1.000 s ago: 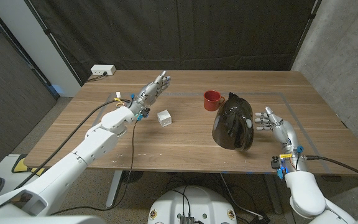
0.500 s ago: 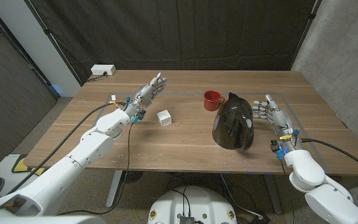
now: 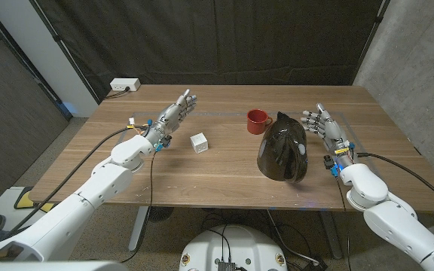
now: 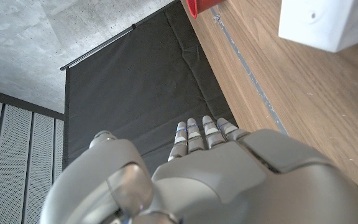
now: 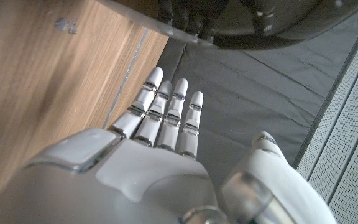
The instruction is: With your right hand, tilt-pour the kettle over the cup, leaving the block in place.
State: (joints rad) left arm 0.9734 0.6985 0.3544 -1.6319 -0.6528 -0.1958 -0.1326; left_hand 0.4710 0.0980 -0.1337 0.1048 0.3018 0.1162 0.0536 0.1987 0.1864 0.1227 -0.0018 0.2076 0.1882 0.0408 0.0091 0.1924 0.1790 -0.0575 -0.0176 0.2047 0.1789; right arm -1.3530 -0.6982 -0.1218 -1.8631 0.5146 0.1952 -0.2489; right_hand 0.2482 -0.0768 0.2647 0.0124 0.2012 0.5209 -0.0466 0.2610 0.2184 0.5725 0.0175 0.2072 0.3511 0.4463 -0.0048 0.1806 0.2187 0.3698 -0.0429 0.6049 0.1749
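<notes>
Now the right hand (image 3: 324, 126), fingers apart (holding nothing), stands just beside the kettle (image 3: 283, 147); cup (image 3: 258, 120) beyond; left hand (image 3: 173, 114) likewise spread near the block (image 3: 199, 142).

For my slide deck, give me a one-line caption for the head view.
Open right hand beside the dark kettle, red cup behind it, white block near the open left hand.

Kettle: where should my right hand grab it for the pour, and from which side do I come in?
Likely the right-hand flank of the kettle, where a handle seems to run down its dark body, though that is hard to make out. Come in from the right: the right hand is open beside it, and the spout points toward the red cup just behind and slightly left.
</notes>
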